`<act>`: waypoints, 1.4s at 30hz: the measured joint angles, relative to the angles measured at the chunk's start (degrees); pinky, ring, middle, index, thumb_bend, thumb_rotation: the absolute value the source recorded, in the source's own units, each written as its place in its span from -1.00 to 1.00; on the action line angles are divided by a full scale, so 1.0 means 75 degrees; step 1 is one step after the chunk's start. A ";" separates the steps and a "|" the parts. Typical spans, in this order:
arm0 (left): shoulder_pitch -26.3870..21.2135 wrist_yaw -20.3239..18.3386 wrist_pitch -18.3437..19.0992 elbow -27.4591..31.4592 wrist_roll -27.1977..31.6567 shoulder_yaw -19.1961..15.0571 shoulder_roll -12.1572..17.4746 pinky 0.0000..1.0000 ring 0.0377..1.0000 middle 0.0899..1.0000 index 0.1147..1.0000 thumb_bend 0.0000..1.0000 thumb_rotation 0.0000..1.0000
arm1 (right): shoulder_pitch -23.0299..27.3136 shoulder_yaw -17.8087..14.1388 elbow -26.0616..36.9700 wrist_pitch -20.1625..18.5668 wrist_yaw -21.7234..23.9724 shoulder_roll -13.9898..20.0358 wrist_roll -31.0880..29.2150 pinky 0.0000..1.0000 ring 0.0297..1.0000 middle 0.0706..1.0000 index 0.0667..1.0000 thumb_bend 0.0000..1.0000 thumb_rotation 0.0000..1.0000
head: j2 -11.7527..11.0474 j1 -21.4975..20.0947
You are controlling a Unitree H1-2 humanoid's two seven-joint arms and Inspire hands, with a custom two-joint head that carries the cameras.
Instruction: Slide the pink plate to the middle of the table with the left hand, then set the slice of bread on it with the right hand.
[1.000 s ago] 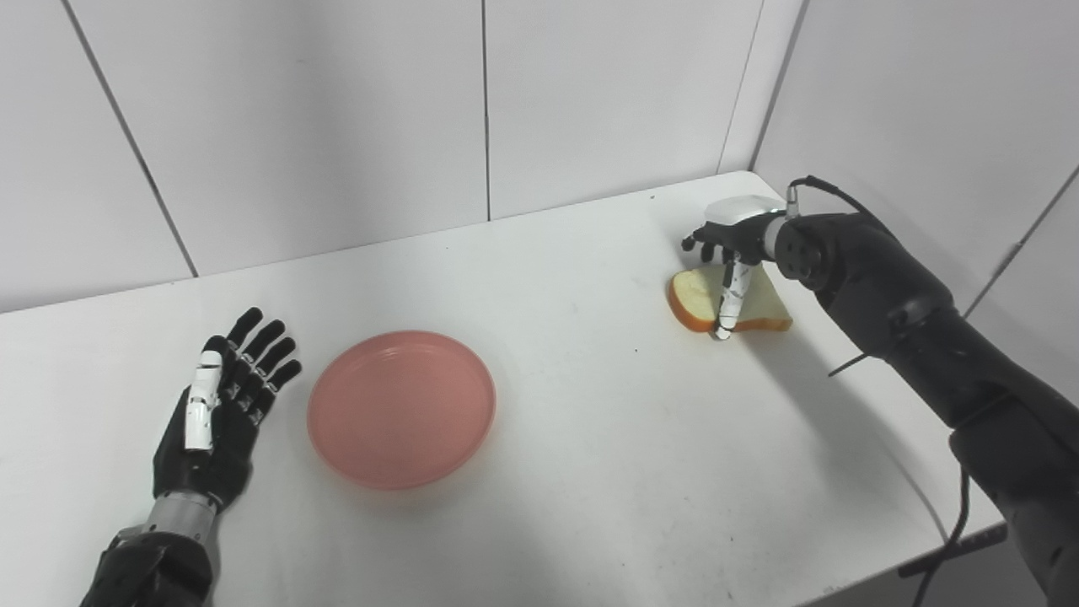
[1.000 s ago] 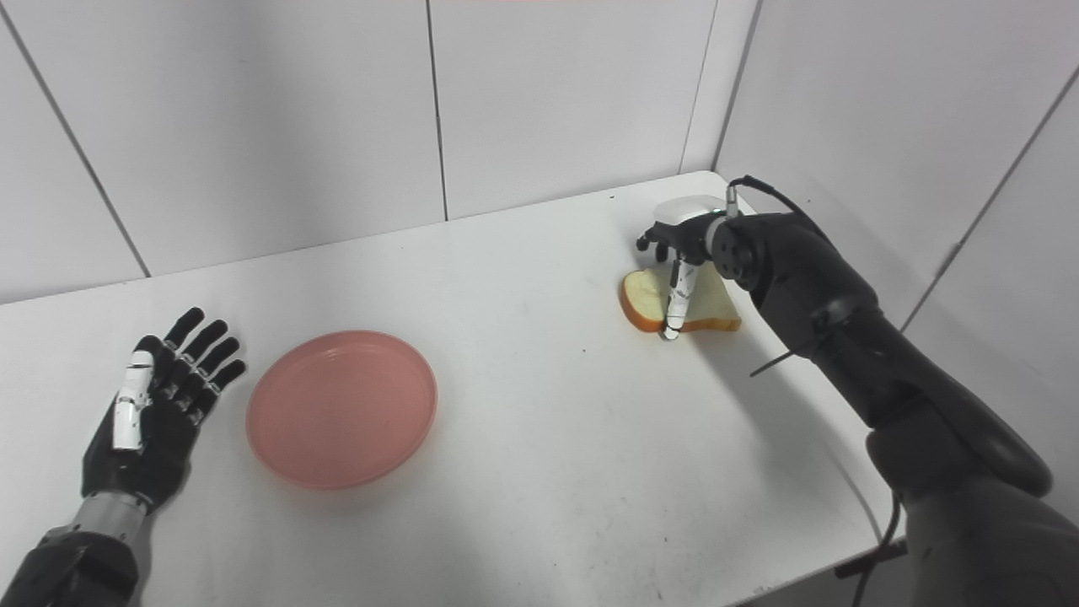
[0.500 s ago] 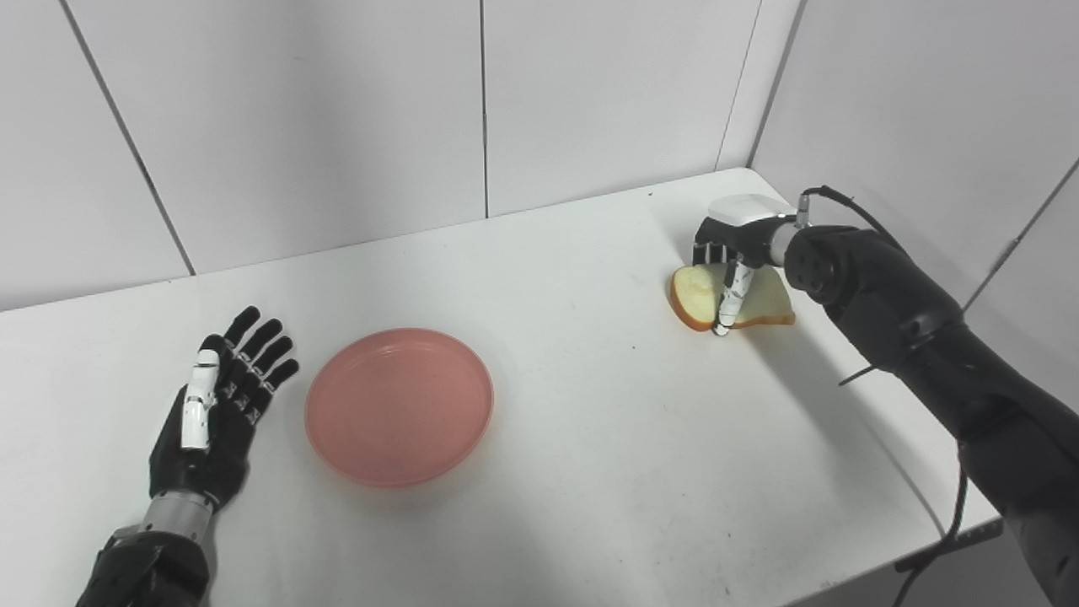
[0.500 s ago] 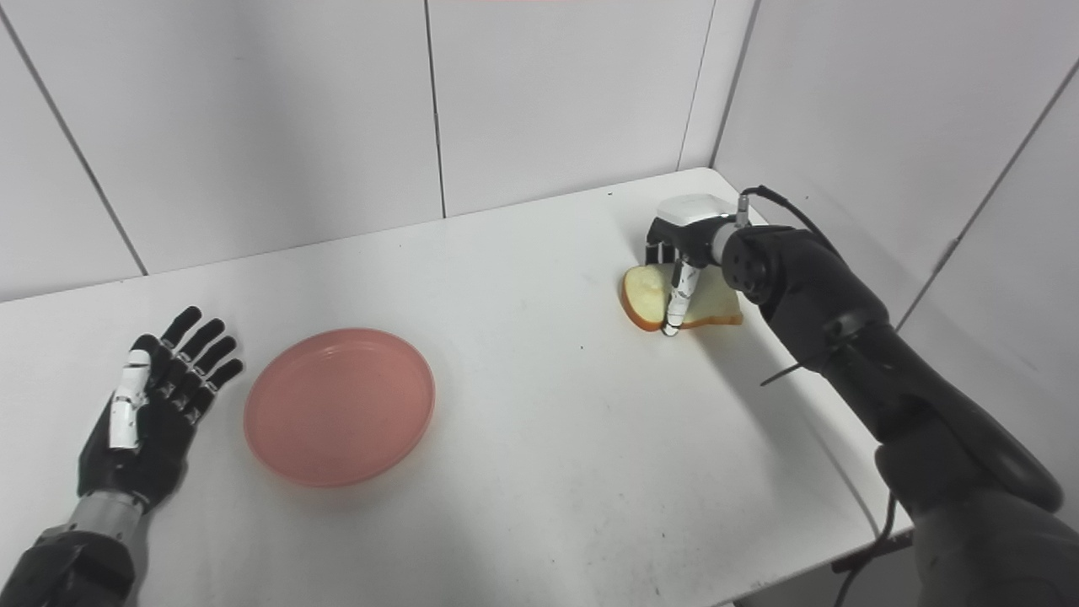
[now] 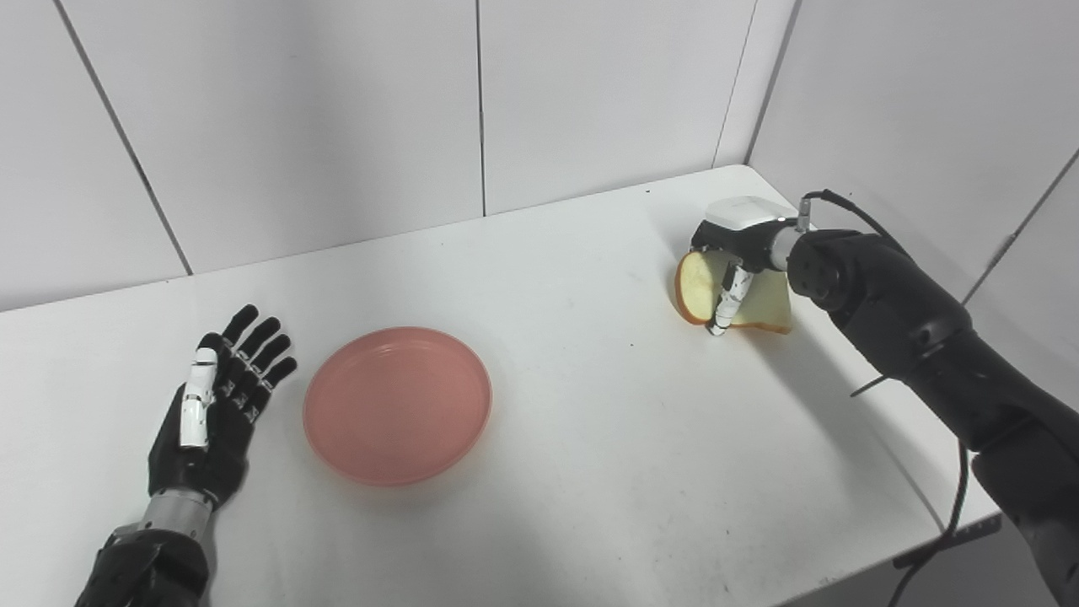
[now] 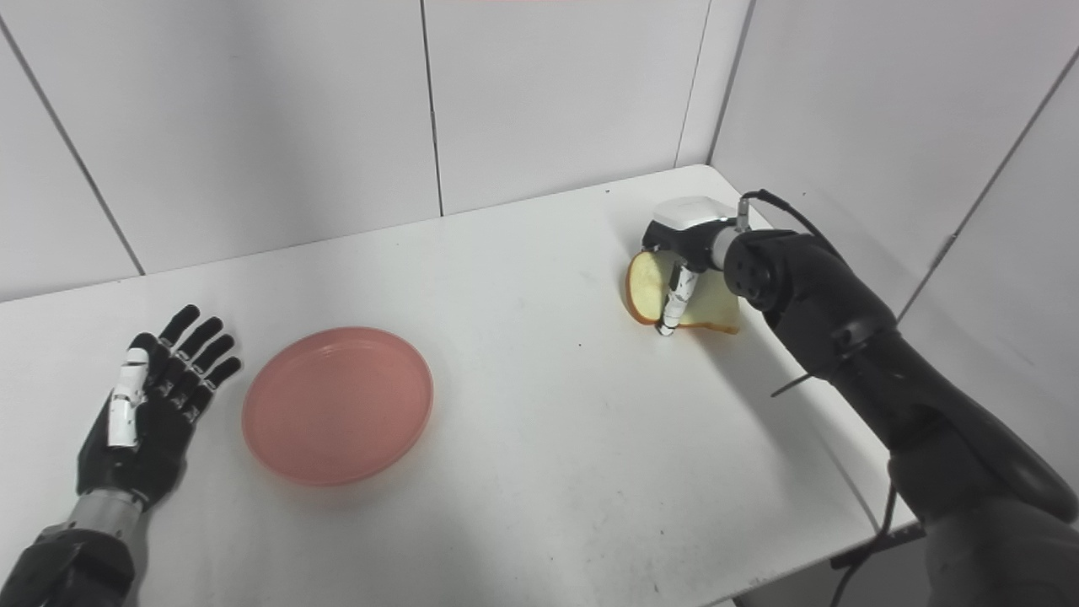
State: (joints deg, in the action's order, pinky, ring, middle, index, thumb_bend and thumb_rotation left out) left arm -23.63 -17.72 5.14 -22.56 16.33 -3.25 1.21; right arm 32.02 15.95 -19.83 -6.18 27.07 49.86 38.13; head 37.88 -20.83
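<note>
Over the last second the right hand [image 5: 732, 253] has drawn its spread fingers down behind the slice of bread [image 5: 732, 297] and closed on it against the thumb. The slice, flat on the table [image 5: 590, 421] before, now stands tilted with its rounded left end raised.

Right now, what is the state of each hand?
Left hand: open, holding nothing.
Right hand: shut on the bread.

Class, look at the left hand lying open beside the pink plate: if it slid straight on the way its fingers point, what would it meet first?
Probably nothing: the left hand points past the pink plate, toward the wall.
</note>
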 measured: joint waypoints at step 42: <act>-0.0921 0.0886 -0.1453 -0.1807 -0.0710 0.0396 -0.1074 0.80 0.79 0.78 0.78 -0.17 0.94 | 0.1817 0.0829 0.2437 -0.0111 0.1758 -0.3103 -0.0434 -0.12 -0.21 -0.05 -0.06 0.03 -1.00 | -0.0505 0.2437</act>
State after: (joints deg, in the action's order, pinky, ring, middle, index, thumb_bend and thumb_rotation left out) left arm -30.54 -11.08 -5.76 -36.11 11.00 -0.28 -6.84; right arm 45.64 22.17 -1.55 -7.01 40.26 26.59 34.88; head 34.10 -2.55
